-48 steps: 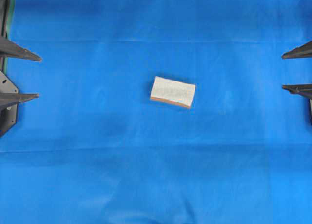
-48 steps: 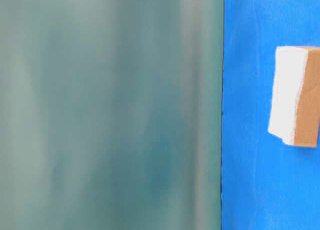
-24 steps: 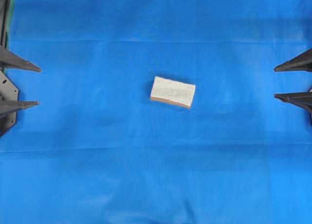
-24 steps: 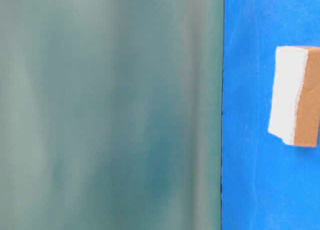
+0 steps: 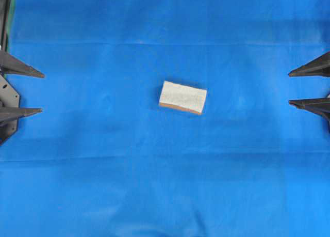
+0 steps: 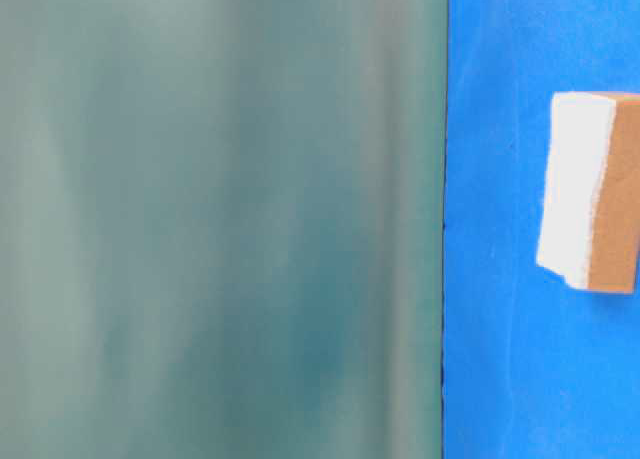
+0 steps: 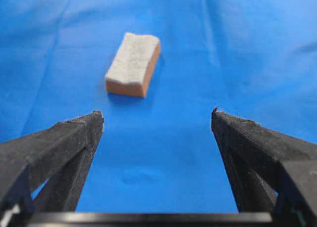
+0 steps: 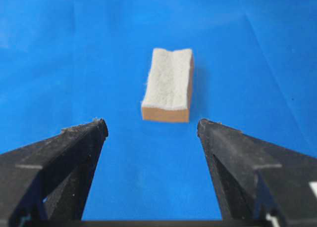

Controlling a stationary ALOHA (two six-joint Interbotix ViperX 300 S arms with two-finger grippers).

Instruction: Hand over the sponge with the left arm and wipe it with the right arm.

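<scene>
- Overhead view: the sponge [image 5: 183,97] lies flat near the middle of the blue cloth [image 5: 165,185], pale speckled face up, with a thin orange-brown edge showing along its lower side. It sits slightly askew to the frame.
- Overhead view: the left gripper [image 5: 41,92] enters at the left edge as two pointed black fingers [image 5: 20,69], spread wide, nothing between them. It is well apart from the sponge.
- Overhead view: the right gripper [image 5: 290,87] enters at the right edge, its two pointed fingers [image 5: 309,69] likewise spread wide and holding nothing. It too is well apart from the sponge, which lies between the two grippers.
- Table-level view: most of the frame is a blurred grey-green surface [image 6: 220,219]. To its right is a strip of blue cloth [image 6: 500,359], and the sponge [image 6: 590,189] appears at the right edge, white layer beside orange-brown layer, partly cut off.
- Left wrist view: the left gripper [image 7: 157,119] has both fingers [image 7: 64,143] wide apart over bare cloth [image 7: 163,158]. The sponge [image 7: 133,65] rests ahead of them, left of centre, untouched.
- Right wrist view: the right gripper [image 8: 152,125] shows its fingers [image 8: 64,148] wide apart with only cloth [image 8: 148,177] between. The sponge [image 8: 168,85] lies just ahead, roughly centred on the gap, its short orange-brown end facing the camera, not touched by either finger.
</scene>
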